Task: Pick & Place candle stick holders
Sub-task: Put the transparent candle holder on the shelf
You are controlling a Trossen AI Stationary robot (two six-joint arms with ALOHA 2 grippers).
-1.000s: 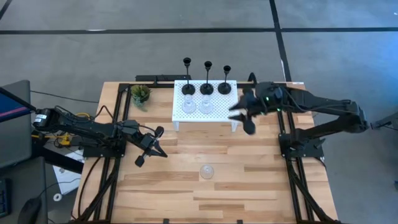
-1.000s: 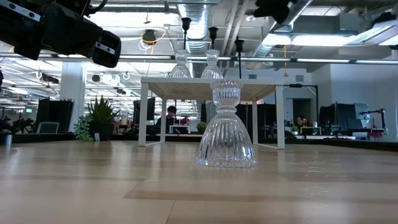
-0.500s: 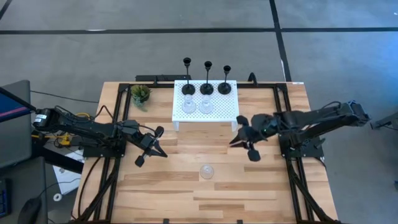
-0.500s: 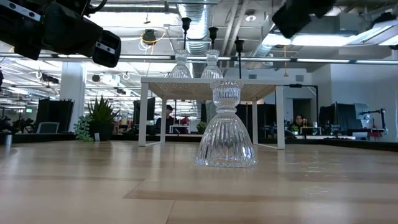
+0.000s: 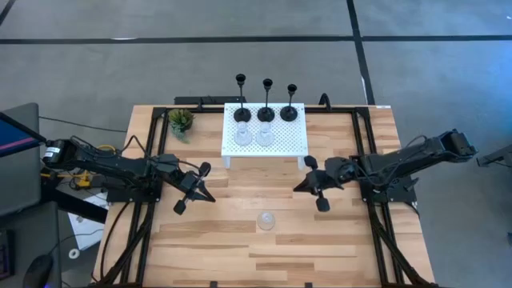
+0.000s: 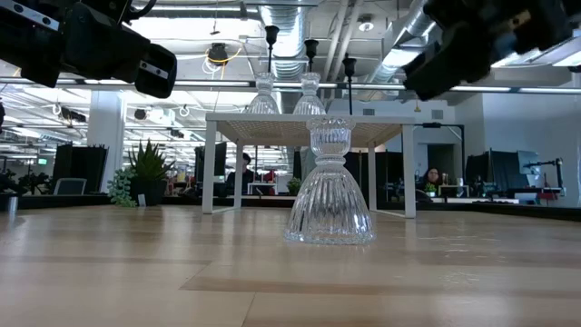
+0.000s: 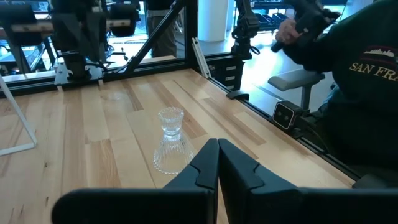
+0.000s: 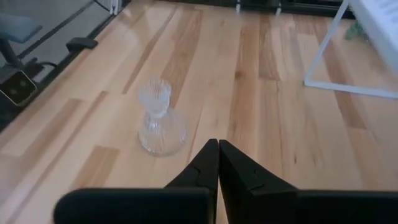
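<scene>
One clear glass candle stick holder (image 5: pixel 266 219) (image 6: pixel 329 186) stands upright on its wide base on the bare wood, between the two arms. My left gripper (image 5: pixel 211 195) hovers shut to its left, above the table. My right gripper (image 5: pixel 297 187) hovers shut to its right, tipped down toward the wood. Both wrist views show that glass holder (image 7: pixel 170 140) (image 8: pixel 160 118) ahead of shut fingertips. Three black holders (image 5: pixel 266 112) and two more glass ones (image 5: pixel 253 136) stand on the white rack (image 5: pixel 292 140) at the far side.
A small green potted plant (image 5: pixel 181 121) stands left of the rack. Black frame rails (image 5: pixel 372 232) run along both table sides. A person in a dark sweatshirt (image 7: pixel 367 93) stands beyond the table's edge. Open wood lies around the lone glass holder.
My right gripper has come down from beside the rack's right end toward the table's near edge, tipping nose-down, and its fingers have shut on nothing. The glass holder on the wood has not moved.
</scene>
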